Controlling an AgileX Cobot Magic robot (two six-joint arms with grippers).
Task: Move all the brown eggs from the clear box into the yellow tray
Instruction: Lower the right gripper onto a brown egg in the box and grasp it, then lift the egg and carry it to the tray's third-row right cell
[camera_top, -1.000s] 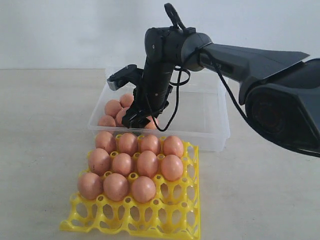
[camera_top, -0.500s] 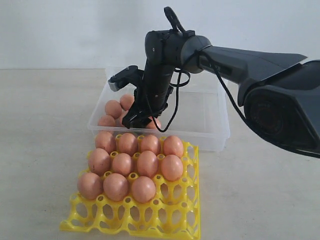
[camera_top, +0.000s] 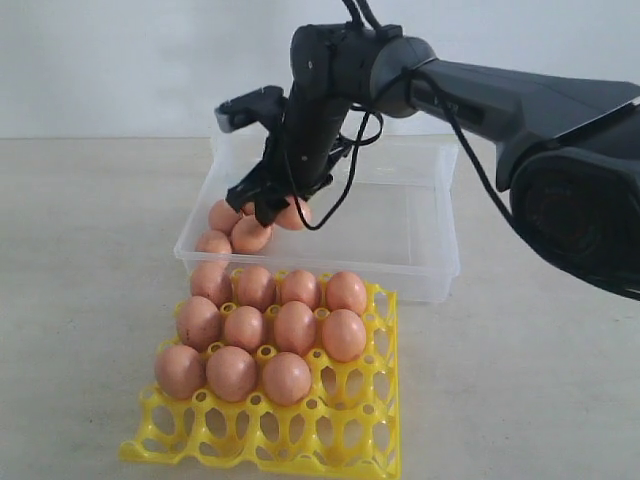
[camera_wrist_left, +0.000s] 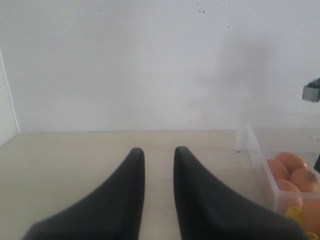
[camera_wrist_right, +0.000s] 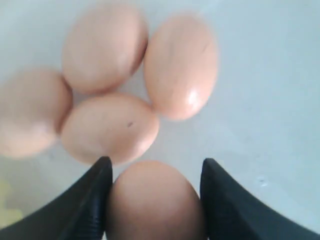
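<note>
My right gripper (camera_top: 278, 207) hangs above the left part of the clear box (camera_top: 410, 235), shut on a brown egg (camera_top: 293, 213) that is lifted off the box floor. In the right wrist view that egg (camera_wrist_right: 154, 200) sits between the two black fingers, with several more brown eggs (camera_wrist_right: 110, 127) lying below in the box. Those eggs (camera_top: 232, 226) cluster in the box's left corner. The yellow tray (camera_top: 345, 425) in front holds several brown eggs (camera_top: 262, 320) in its back three rows. My left gripper (camera_wrist_left: 155, 152) stands open and empty over bare table, left of the box.
The tray's front row of cups (camera_top: 270, 430) and its right-hand cups (camera_top: 372, 380) are vacant. The right half of the clear box holds nothing. The right arm (camera_top: 500, 100) stretches in from the right above the box.
The right gripper has risen out of the box's left corner with one brown egg held in it. The left arm has not moved.
</note>
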